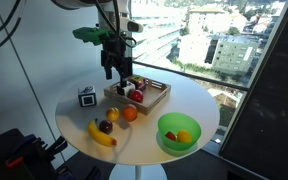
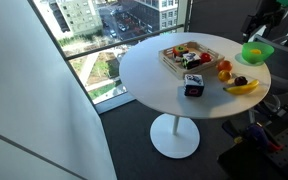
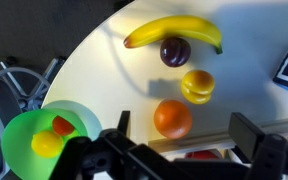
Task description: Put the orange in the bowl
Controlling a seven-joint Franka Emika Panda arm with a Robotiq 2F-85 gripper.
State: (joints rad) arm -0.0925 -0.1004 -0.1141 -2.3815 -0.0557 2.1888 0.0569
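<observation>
The orange (image 1: pixel 130 114) lies on the round white table (image 1: pixel 184 100), between the wooden tray (image 1: pixel 152 97) and the green bowl (image 1: pixel 179 132). In the wrist view the orange (image 3: pixel 172 118) shows between the two fingers, with the bowl (image 3: pixel 24 145) at the lower left. The bowl holds a small red item and a small yellow item. My gripper (image 1: pixel 114 68) hangs well above the table, over the fruit beside the tray. It is open and empty (image 3: pixel 185 124). The bowl also shows in an exterior view (image 2: pixel 256 53).
A banana (image 3: pixel 174 33), a dark red-purple fruit (image 3: pixel 175 50) and a paler yellow-orange fruit (image 3: pixel 197 85) lie close to the orange. The tray holds several toy foods. A small cube (image 1: pixel 86 97) stands near the table edge. A window lies behind.
</observation>
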